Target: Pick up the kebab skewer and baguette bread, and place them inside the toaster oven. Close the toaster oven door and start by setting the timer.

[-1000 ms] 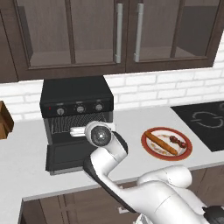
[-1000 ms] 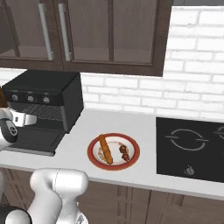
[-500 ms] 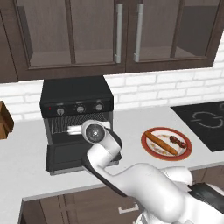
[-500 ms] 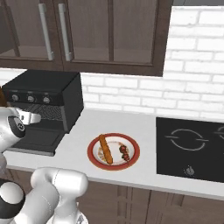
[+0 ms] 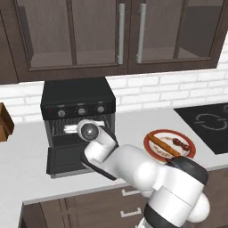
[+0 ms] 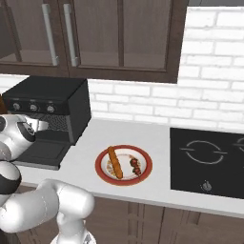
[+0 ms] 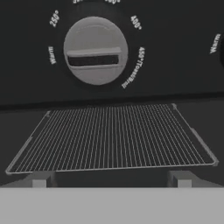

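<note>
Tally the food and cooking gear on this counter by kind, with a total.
Baguette bread: 1
Kebab skewer: 1
Plate: 1
Toaster oven: 1
Cooktop: 1
Total: 5

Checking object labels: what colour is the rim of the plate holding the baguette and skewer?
Red rim around a white centre on the plate, clearest in the right base view.

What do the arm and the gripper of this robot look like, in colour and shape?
The arm has rounded glossy white segments with black bands at the joints; one end cap is a grey disc. The gripper shows two small, square, grey fingertips. No cables or markings are visible.
</note>
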You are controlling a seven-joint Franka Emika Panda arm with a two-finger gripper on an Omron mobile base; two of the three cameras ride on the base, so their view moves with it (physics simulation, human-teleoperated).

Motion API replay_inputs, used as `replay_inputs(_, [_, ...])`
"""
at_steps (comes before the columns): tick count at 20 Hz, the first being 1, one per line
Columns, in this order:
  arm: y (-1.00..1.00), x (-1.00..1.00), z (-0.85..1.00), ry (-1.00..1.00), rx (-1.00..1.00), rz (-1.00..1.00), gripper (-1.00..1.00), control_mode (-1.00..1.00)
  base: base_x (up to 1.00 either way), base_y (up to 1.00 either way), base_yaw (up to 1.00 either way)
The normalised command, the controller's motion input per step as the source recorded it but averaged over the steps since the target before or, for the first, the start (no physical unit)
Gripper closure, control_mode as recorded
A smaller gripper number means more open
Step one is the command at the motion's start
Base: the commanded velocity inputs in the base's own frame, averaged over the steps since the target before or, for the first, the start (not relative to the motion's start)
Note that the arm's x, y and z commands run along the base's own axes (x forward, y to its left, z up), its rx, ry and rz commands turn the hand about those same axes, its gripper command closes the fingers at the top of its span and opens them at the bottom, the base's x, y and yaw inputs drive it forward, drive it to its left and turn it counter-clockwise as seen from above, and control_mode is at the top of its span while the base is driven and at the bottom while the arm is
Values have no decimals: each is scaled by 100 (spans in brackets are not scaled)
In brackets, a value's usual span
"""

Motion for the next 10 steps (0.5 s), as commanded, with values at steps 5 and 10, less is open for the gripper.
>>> replay_inputs(5, [0,14,-49,0,0,0,-100,-100,0,0,0])
replay_inputs(10, [0,27,-20,0,0,0,-100,-100,0,0,0])
